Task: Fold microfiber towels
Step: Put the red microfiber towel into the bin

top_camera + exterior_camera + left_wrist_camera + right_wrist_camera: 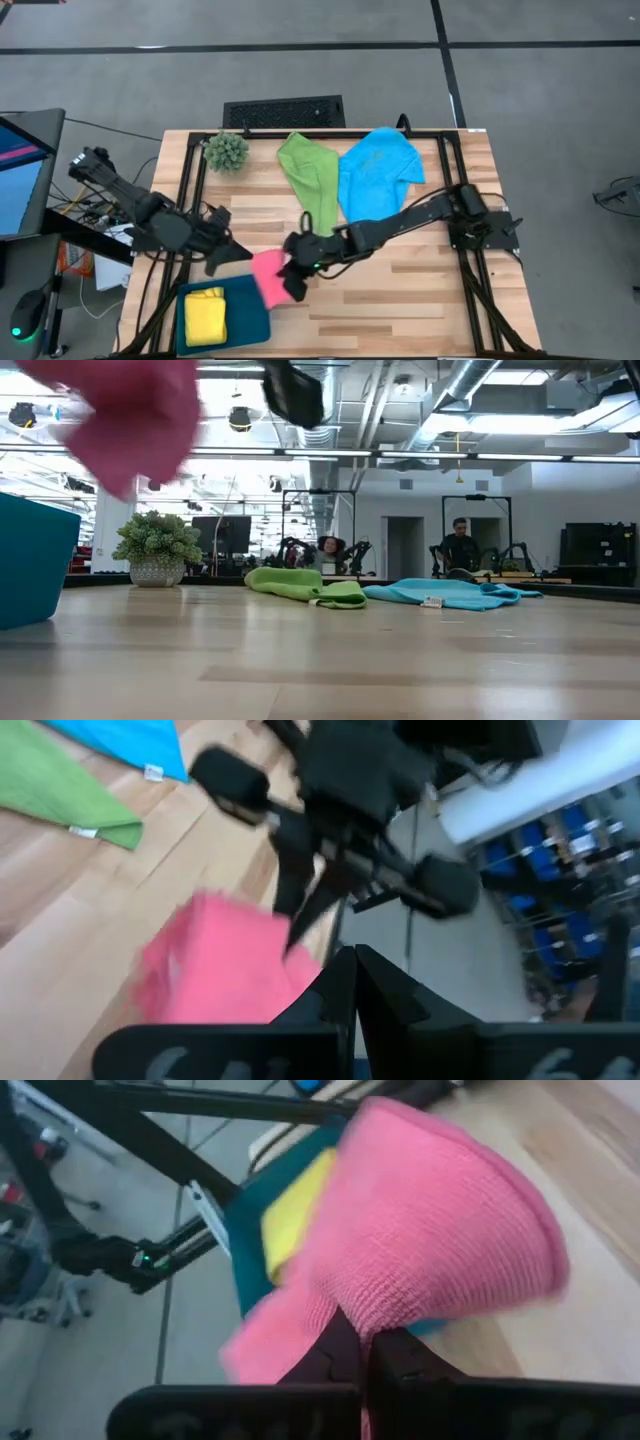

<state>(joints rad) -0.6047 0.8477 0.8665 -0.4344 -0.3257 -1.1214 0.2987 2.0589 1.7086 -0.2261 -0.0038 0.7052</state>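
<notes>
In the tray point(250, 318), yellow towel point(206, 314) folded. Right pincer point(293, 281) grips pink towel point(268, 277) above it; left pincer point(214, 262) closed, empty. Green towel point(310, 175) and blue towel point(375, 170) lie unfolded on tabletop point(400, 290).

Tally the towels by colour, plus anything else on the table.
pink towel: 1
green towel: 1
blue towel: 1
yellow towel: 1
teal tray: 1
spiky plant: 1
Total: 6

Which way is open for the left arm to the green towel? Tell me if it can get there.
Probably yes: bare table lies between the left gripper and the green towel, though the right gripper, holding the pink towel, hangs nearby.
</notes>
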